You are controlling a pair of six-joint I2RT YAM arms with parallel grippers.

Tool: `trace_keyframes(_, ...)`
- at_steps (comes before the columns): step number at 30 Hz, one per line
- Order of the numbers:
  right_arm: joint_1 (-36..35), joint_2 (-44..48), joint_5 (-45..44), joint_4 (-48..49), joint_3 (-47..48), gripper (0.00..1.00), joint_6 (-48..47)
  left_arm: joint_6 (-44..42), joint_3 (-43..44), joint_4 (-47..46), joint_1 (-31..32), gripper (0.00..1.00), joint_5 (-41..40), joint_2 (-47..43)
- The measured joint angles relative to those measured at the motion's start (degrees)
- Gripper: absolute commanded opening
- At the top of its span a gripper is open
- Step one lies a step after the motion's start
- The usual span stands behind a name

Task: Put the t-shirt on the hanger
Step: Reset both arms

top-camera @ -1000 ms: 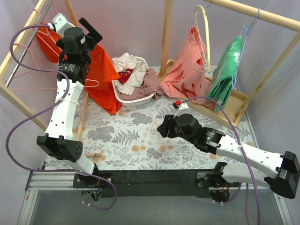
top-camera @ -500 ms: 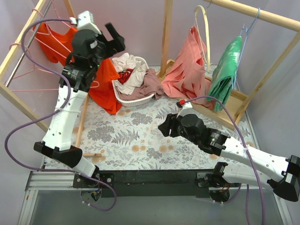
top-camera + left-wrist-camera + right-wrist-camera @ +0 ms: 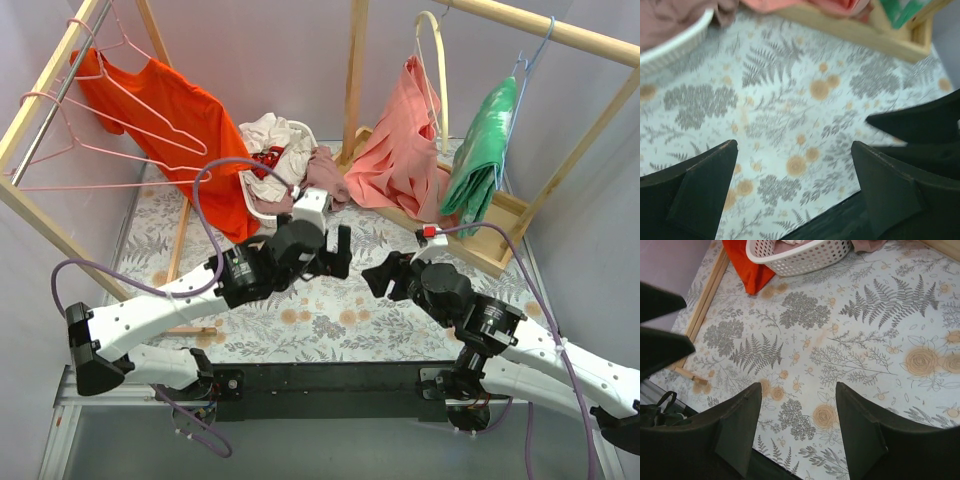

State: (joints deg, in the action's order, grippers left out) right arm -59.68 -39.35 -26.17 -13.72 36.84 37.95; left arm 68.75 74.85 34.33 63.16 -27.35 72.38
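T-shirt (image 3: pixel 165 115): one, orange-red, hanging at the far left of the wooden rack (image 3: pixel 355 70). It is spread on a pink wire hanger (image 3: pixel 75 24), and its lower end reaches the desk (image 3: pixel 350 312) just beside the basket (image 3: pixel 290 212). Pink wires cross in front of the cloth. Two hooks can be made out on the rail, but the full count of pink hangers is hard to tell because the wires overlap.

There is one white basket, heaped with crumpled clothes. One salmon garment (image 3: pixel 400 150) hangs on a cream hanger (image 3: pixel 435 60), and one green garment (image 3: pixel 480 150) on a blue hanger (image 3: pixel 535 50).

There are two arms, both well above the floral desk. The left gripper (image 3: pixel 795 165) is spread wide with nothing between its fingers. The right gripper (image 3: pixel 797 410) is likewise released and empty.

The right wrist view cuts the t-shirt down to one orange corner beside the basket. Dark blurred shapes at the edges of both wrist views are the grippers' fingers.
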Motion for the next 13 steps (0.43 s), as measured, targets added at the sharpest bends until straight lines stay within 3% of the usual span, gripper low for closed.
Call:
trace_keyframes(5, -0.02, 4.83, -1.33, -1.42, -5.70, 0.69, 2.10, 5.57, -14.71, -1.29, 1.75, 0.98, 0.79, -6.01)
trace_keyframes(13, -0.02, 7.17, -2.49, -3.17, -10.10, 0.69, 4.35, 9.73, -21.14, -3.74, 2.71, 0.98, 1.88, -8.37)
